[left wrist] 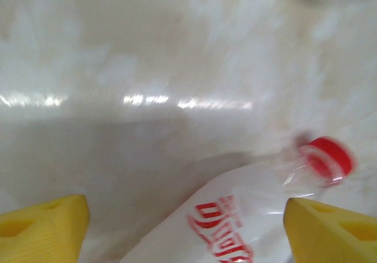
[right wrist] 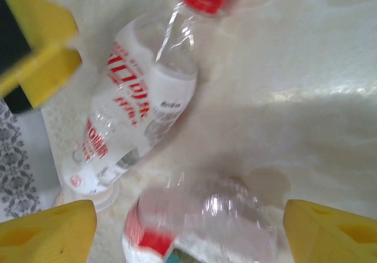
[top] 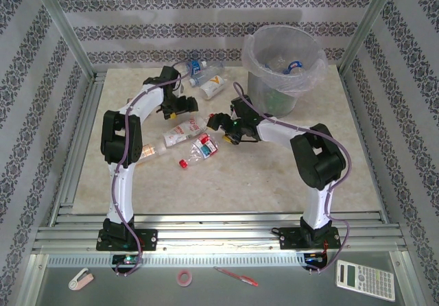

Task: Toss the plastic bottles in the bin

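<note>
Along the grey ledge nearest me I see a calculator at the right, a red pen, a pink ring of tape, and a small pinkish-white object far left.

Your top camera looks down from high above the near edge over the whole pale marbled table. Both wrist cameras face downward, close in, sharing one clear red-capped, red-lettered plastic bottle.

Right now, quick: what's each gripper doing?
Left gripper: open, empty, over the red-cap bottle.
Right gripper: open, empty, over the lower bottle.
</note>
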`<act>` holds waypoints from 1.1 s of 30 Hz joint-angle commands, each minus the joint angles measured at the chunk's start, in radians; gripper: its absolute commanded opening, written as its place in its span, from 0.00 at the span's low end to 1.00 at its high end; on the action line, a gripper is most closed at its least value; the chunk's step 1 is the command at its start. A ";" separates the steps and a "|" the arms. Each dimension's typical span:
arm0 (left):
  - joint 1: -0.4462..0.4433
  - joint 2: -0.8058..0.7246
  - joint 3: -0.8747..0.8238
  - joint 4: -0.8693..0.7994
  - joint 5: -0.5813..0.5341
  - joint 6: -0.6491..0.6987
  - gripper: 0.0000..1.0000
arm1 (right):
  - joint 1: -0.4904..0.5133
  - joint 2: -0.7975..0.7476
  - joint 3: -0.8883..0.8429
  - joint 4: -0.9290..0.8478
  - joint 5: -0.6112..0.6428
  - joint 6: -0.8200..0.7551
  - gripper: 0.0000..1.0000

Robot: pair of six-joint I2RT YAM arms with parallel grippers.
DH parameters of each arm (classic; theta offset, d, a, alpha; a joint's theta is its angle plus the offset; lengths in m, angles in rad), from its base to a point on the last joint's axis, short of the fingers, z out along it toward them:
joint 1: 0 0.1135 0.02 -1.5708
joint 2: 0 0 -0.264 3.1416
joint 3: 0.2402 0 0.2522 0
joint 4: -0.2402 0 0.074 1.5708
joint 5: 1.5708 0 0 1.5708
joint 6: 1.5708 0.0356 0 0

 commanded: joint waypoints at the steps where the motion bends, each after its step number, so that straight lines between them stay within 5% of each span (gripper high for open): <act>1: 0.008 -0.087 0.093 -0.072 -0.032 -0.010 0.90 | 0.044 -0.041 0.011 -0.077 -0.036 -0.095 0.86; 9: 0.012 -0.197 0.126 -0.189 -0.055 0.006 0.93 | 0.075 -0.054 0.001 -0.205 -0.001 -0.045 0.84; 23: -0.059 -0.720 -0.613 -0.100 0.018 -0.064 0.84 | 0.111 -0.154 -0.100 -0.243 -0.041 -0.010 0.84; 33: -0.117 -0.723 -0.861 0.048 0.067 -0.144 0.67 | 0.141 -0.055 -0.058 -0.237 -0.047 0.054 0.79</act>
